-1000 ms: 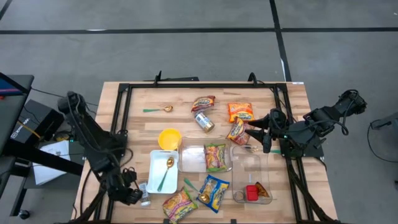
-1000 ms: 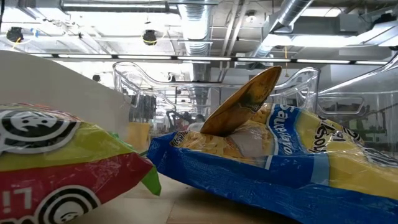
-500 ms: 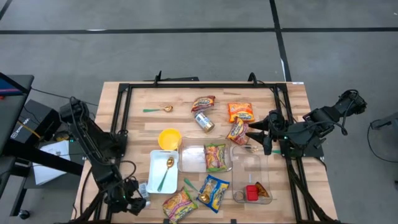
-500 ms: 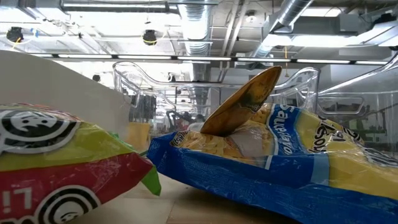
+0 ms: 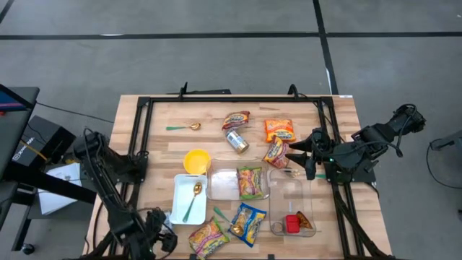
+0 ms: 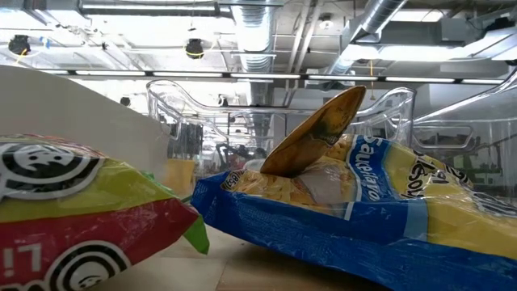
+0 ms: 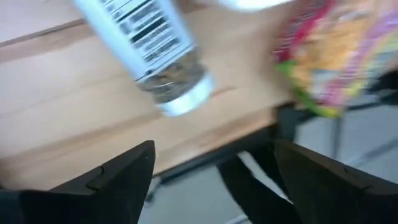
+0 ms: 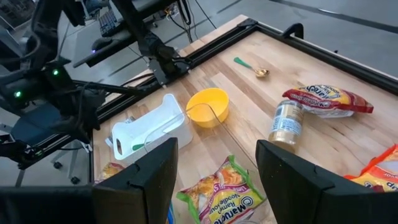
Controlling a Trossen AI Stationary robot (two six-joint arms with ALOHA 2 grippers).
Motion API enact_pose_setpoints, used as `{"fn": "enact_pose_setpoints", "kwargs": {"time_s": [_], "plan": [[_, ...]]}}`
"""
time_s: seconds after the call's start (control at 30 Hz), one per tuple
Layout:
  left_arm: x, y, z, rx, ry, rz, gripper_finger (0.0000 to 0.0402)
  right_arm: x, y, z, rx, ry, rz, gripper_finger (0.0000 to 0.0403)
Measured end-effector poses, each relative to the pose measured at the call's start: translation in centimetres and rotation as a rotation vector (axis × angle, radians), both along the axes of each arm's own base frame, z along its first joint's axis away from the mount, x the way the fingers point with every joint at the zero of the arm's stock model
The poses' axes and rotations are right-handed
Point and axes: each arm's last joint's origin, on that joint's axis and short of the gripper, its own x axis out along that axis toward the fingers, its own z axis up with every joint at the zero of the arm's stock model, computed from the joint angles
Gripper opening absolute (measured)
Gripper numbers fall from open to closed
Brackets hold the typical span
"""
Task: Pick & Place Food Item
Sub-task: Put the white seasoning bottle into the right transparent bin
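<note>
My left gripper [image 5: 157, 242] hangs open at the table's near left edge, pointing down. In its wrist view the fingers [image 7: 214, 149] stand wide apart just short of a white labelled bottle [image 7: 149, 50], which lies on its side on the wood beside a red-and-yellow snack packet [image 7: 336, 56]. That packet [image 5: 208, 237] and a blue-yellow packet [image 5: 247, 222] lie flat near the front edge. My right gripper [image 5: 297, 160] waits open above the table's right side, next to an orange-red packet [image 5: 275, 152]; nothing is between its fingers [image 8: 216, 149].
A white tray [image 5: 180, 206] holds a green-handled spoon. Around it are a yellow bowl [image 5: 196, 160], a can [image 5: 237, 141], an orange packet [image 5: 279, 130] and another packet [image 5: 235, 119]. One clear container [image 5: 220, 186] holds a noodle packet [image 5: 250, 182]; another [image 5: 289, 191] holds a red item.
My left gripper has moved toward the table's near edge, its arm swinging down along the left side. My right arm has kept still, and the packets have not shifted.
</note>
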Motion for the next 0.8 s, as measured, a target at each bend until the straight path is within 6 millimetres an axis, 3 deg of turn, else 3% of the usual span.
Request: {"fn": "enact_pose_setpoints", "kwargs": {"time_s": [0.2, 0.57, 0.8], "plan": [[0.9, -1.3, -1.9, 0.009, 0.119, 0.011, 0.0323, 0.0, 0.0, 0.0, 0.014, -0.001, -0.004, 0.0210], [2.6, 0.3, -2.6, 0.086, 0.170, 0.096, 0.0323, 0.0, 0.1, -0.1, 0.031, 0.008, 0.022, 0.0210], [3.7, -0.2, -4.6, 0.066, 0.211, 0.121, 0.0323, -0.1, 0.1, -0.2, 0.030, 0.028, 0.036, 0.0210]]}}
